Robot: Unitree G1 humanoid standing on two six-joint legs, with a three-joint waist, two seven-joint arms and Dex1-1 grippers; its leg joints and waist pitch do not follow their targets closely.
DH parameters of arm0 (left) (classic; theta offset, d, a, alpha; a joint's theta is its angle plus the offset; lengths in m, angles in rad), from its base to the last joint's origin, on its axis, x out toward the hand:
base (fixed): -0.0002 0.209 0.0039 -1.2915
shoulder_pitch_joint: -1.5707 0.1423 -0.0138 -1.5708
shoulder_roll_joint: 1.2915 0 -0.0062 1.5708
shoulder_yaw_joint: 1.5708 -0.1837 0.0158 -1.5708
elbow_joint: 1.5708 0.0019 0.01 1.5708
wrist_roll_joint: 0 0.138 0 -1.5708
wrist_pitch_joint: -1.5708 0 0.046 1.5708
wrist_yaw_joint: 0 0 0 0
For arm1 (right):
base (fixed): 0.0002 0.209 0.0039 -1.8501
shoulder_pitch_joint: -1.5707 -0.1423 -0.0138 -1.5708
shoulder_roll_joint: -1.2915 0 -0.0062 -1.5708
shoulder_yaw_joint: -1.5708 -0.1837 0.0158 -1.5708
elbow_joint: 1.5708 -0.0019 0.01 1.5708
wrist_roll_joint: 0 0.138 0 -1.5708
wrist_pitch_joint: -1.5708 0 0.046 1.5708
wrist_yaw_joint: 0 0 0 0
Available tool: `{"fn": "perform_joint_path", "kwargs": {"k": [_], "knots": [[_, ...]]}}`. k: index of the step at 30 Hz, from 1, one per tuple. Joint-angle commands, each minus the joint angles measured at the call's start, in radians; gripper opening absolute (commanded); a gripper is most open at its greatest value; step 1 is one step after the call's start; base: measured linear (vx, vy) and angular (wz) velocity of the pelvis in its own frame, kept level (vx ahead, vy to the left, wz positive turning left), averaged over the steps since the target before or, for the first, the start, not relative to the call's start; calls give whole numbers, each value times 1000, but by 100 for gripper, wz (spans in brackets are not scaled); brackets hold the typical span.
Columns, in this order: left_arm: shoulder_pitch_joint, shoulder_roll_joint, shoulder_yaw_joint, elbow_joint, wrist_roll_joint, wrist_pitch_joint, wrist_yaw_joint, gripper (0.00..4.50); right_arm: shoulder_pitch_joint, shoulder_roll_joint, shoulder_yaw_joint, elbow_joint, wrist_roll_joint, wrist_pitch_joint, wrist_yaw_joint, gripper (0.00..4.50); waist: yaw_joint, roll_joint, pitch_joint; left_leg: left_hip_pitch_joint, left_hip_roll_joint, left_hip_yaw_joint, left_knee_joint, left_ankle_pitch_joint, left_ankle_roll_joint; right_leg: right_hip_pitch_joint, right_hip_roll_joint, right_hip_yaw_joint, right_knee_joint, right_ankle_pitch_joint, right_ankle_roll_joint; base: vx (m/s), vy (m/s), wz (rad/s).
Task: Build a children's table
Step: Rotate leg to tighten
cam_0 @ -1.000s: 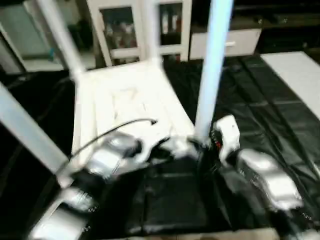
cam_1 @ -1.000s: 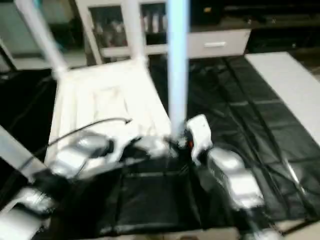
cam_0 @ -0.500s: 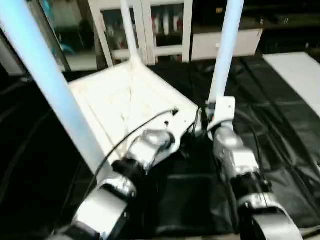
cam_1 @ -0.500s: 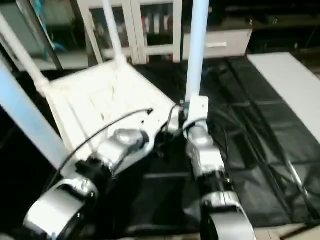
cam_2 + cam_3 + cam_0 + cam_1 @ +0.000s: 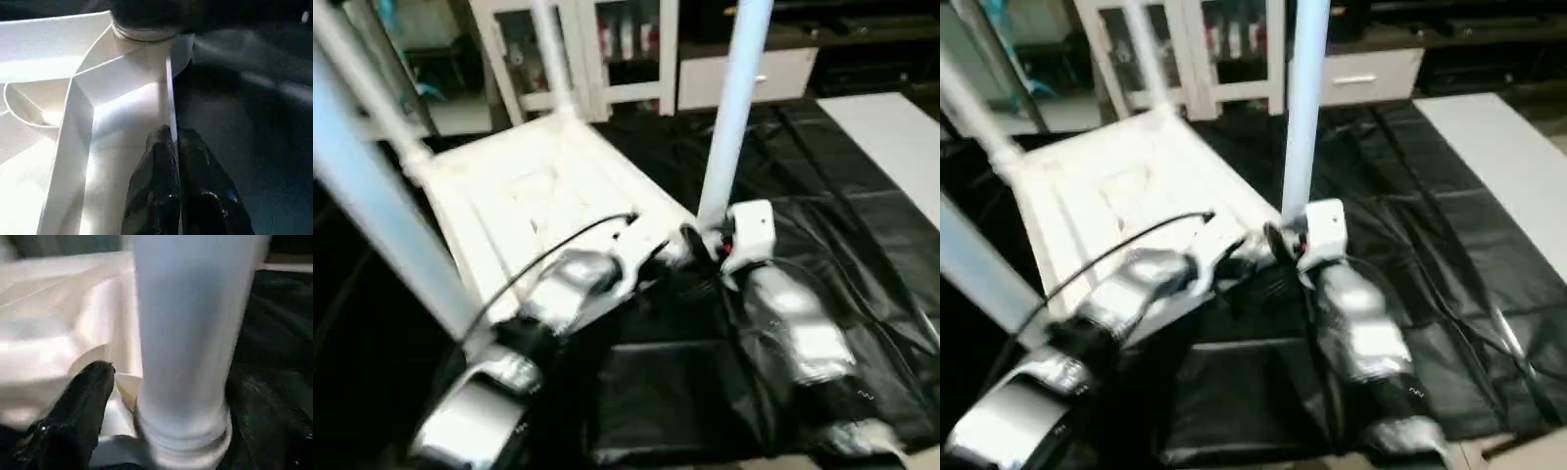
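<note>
The children's table lies upside down on the black cover, its white ribbed tabletop (image 5: 538,196) facing up. Several white legs stand in the corner sockets: the near right leg (image 5: 729,117), a far leg (image 5: 548,49) and the near left leg (image 5: 382,215). My left gripper (image 5: 172,134) is shut on the tabletop's thin rim (image 5: 168,93), just beside the near right corner socket. My right gripper (image 5: 715,240) is at the foot of the near right leg (image 5: 190,333). One black finger (image 5: 83,401) stands a little off the leg's side; the other finger is hidden behind the leg.
A white glass-door cabinet (image 5: 607,49) and a white drawer unit (image 5: 764,73) stand behind the work surface. A white board (image 5: 891,137) lies at the right on the black cover (image 5: 822,215). A black cable (image 5: 558,250) arcs over my left forearm.
The table has turned and shifted on the black cover. Both grippers stay at the table's near right corner, the left one still on the rim.
</note>
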State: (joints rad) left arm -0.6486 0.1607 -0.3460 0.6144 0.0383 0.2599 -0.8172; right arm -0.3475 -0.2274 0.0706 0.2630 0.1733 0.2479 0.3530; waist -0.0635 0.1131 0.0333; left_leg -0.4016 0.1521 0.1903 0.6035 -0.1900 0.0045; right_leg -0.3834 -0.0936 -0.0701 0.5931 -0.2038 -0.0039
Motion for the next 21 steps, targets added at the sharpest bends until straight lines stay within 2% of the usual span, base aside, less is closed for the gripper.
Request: {"fn": "perform_joint_path", "kwargs": {"k": [1, 2, 4, 7, 8, 13, 20, 21], "knots": [[31, 38, -48, -20, 15, 13, -78, 0, 11, -19, 22, -57, 22, 29, 74, 426, 9, -18, -57, 15, 78, -38, -67, -144, 186, 45, -68, 36, -63, -58, -246, 0, 0, 0], [48, 64, -63, -53, 2, 8, -133, 0, 27, -53, 31, -87, 30, 37, 121, 426, 12, -16, -54, 22, 79, -37, -73, -192, 151, 38, -63, 37, -68, -115, -246, 0, 0, 0], [82, 118, -89, -121, -23, -18, -247, 0, 65, -125, 53, -156, 55, 62, 228, 426, 18, -17, -50, 23, 84, -39, -81, -232, 123, 39, -63, 41, -68, -145, -236, 0, 0, 0], [100, 161, -106, -180, -35, 3, -312, 0, 97, -190, 74, -207, 70, 73, 320, 426, 25, -13, -51, 29, 85, -37, -83, -243, 98, 37, -63, 44, -65, -121, -236, 0, 0, 0], [108, 193, -116, -228, -51, 22, -364, 0, 121, -237, 83, -241, 91, 85, 391, 426, 31, -10, -51, 31, 87, -37, -86, -253, 91, 39, -64, 44, -66, -123, -236, 0, 0, 0], [117, 252, -126, -336, -113, 89, -498, 0, 157, -326, 102, -302, 143, 135, 532, 426, 50, -15, -52, 31, 84, -33, -81, -211, 92, 39, -66, 47, -60, -81, -248, 0, 0, 0], [113, 257, -131, -340, -101, 92, -498, 0, 154, -344, 126, -284, 121, 134, 565, 426, 53, -16, -53, 32, 81, -34, -78, -213, 77, 38, -66, 47, -62, -113, -241, 0, 0, 0], [115, 258, -133, -346, -100, 97, -495, 0, 153, -347, 133, -284, 117, 137, 573, 397, 54, -15, -54, 31, 81, -34, -78, -206, 79, 38, -65, 46, -61, -104, -242, 0, 0, 0]]}}
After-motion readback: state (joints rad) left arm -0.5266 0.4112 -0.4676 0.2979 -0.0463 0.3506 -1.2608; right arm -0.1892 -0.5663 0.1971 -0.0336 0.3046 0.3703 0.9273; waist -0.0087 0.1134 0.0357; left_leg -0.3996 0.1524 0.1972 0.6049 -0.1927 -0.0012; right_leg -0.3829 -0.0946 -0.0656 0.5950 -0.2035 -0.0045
